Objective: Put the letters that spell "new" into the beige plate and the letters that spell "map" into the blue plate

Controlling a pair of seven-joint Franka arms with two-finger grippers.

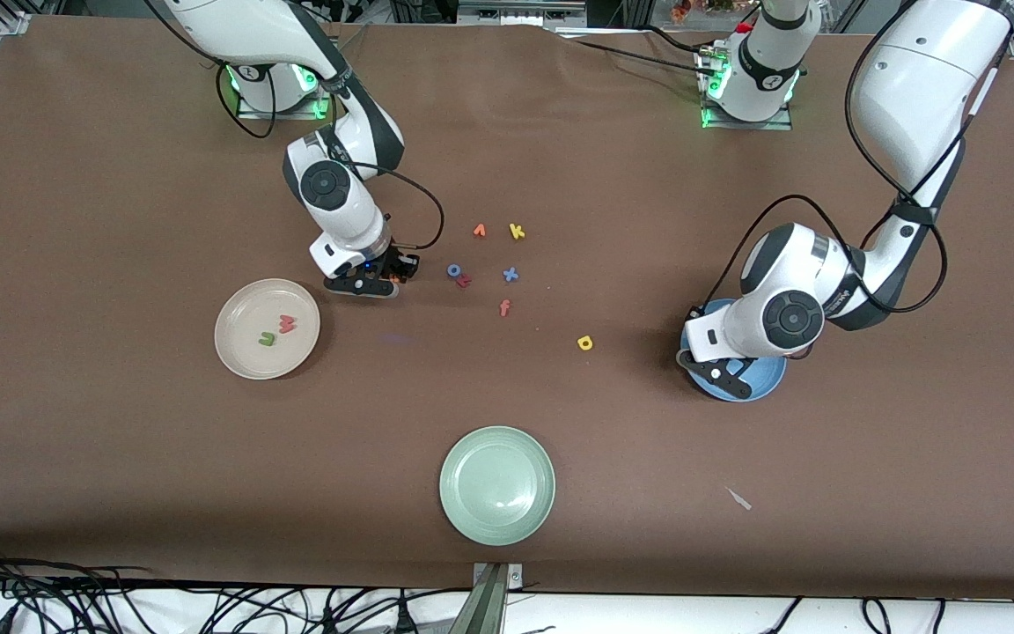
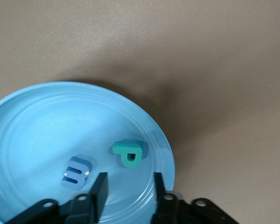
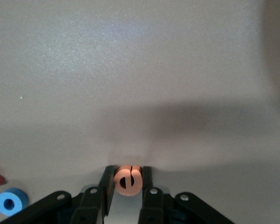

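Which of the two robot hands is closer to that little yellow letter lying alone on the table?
Left. The left gripper hangs over the blue plate, fairly close to the yellow letter. The right gripper is farther off, beside the beige plate.

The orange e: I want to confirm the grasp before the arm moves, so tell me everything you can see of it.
The orange e is a small, thick foam-looking letter, pale orange with a dark slot across its middle. It sits between the two black fingers of the right gripper, which is closing on it. In the front view the gripper is low over the brown table, beside the beige plate. Whether the letter touches the table cannot be told.
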